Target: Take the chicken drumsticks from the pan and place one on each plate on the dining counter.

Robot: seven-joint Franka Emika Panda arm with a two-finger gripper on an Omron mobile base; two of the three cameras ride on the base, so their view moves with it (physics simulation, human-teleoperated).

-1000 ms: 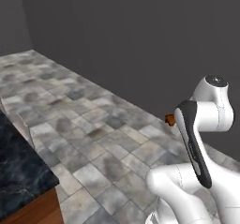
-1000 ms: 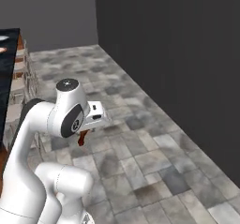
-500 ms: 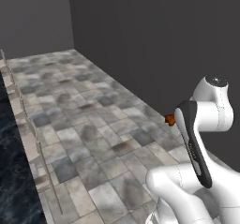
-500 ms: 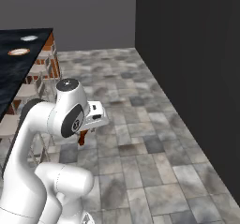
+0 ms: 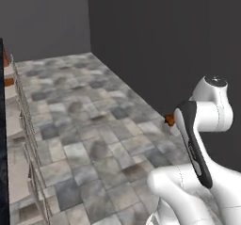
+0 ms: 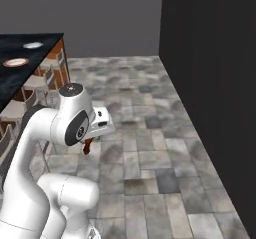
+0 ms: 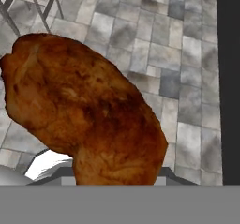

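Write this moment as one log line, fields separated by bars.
phase: carrying | gripper: shut on drumstick | plates: on dining counter, ahead left | below: tiled floor

Arm folding upright above the base, elbow raised high, forearm angling down toward the floor side. Gripper [image 6: 88, 144] hanging low beside the wrist, pointing downward. Jaws closing around the reddish-brown drumstick [image 7: 84, 110], holding it aloft, fingertips hidden behind the meat.

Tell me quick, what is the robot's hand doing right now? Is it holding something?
Gripper: shut on the reddish-brown drumstick, carried above the tiled floor.
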